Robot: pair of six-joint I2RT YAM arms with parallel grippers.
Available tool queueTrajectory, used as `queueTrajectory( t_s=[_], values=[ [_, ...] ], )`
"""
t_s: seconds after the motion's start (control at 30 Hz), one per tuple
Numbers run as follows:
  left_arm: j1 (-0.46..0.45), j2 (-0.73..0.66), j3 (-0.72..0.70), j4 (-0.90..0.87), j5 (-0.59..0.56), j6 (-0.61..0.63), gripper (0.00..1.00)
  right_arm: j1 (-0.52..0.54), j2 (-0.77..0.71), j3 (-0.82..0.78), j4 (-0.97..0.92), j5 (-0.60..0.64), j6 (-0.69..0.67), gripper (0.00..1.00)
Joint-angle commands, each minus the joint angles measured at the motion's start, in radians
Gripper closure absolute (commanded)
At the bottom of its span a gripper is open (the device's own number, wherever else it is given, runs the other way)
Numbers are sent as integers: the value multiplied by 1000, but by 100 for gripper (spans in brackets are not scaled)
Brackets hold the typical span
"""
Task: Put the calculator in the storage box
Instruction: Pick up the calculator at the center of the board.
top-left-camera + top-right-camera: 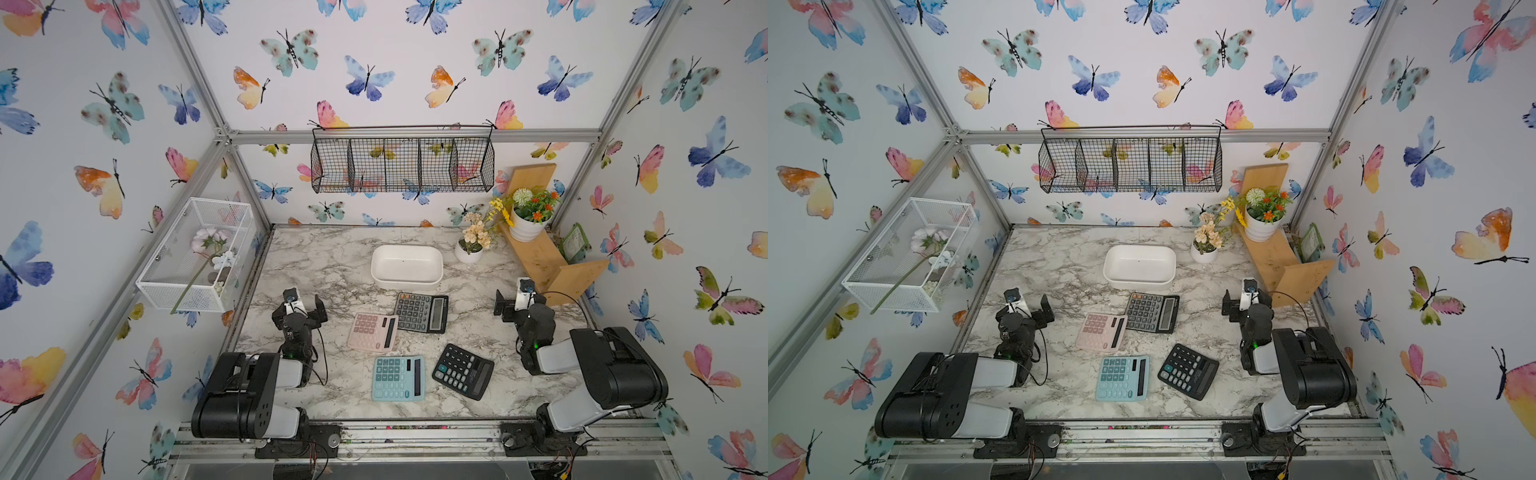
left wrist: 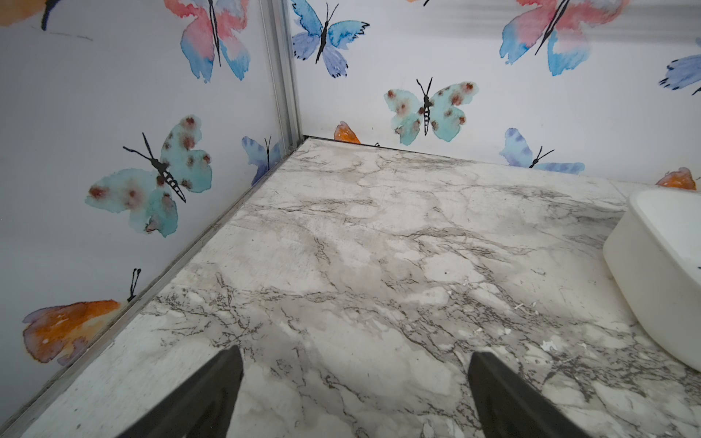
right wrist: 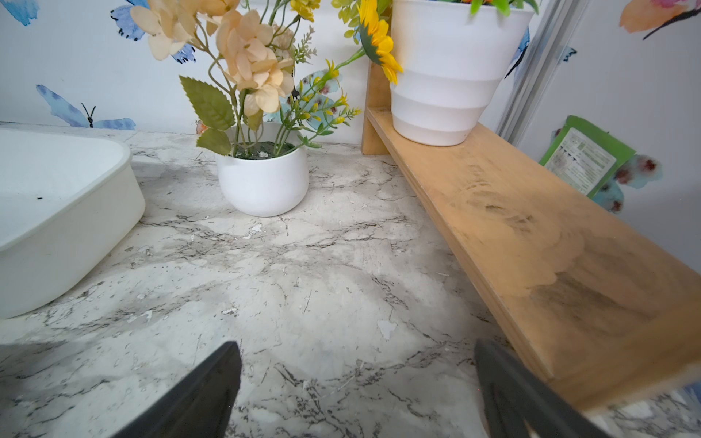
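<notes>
Nearest us, the folded left arm (image 1: 245, 395) and right arm (image 1: 615, 374) sit at the bench (image 1: 316, 257) edge. The left tool (image 2: 354, 352) hangs over bare marble, its fingers apart and holding nothing. Next, flat on the bench, lie the pink calculator (image 1: 372, 331), blue calculator (image 1: 398, 377), grey calculator (image 1: 421, 311) and black calculator (image 1: 462, 371). All four are outside the box (image 1: 405, 286), which stands just behind the grey one. The right tool (image 3: 356, 343) is spread wide too, gripping nothing, near the shelf (image 3: 531, 227).
</notes>
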Motion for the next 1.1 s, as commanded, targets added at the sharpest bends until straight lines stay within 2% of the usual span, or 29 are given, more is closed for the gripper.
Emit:
queueTrajectory(
  t_s=[0.0, 0.63, 0.73, 0.77, 0.8, 0.83, 0.87, 0.93, 1.0, 1.07],
  values=[
    [-2, -15, 9, 14, 22, 8, 1, -2, -11, 2, -2, -16, 10, 1],
    [0, -15, 11, 10, 28, 6, 1, -16, -8, 15, -25, -48, 15, 1],
    [1, -17, 11, 19, 26, 9, 1, -16, -21, 4, 19, -45, 5, 2],
    [0, -29, 17, 39, 7, 25, 1, -14, -62, 24, -45, -55, -6, 2],
    [-5, -72, 51, -61, -9, 22, 1, -14, -113, 77, -217, -60, -6, 1],
    [-4, -139, 138, -298, -23, -5, 1, -14, -163, 150, -380, -61, 2, 2],
    [-6, -176, 208, -440, -38, -30, 5, -14, -193, 204, -478, -65, 21, 2],
    [-9, -254, 278, -568, -37, -67, 7, -14, -254, 331, -654, -141, 22, 2],
    [-13, -315, 322, -660, -14, -145, 10, -12, -300, 420, -793, -216, 103, 2],
    [-20, -355, 364, -761, 23, -236, 12, -13, -322, 504, -945, -249, 241, 2]
  ],
)
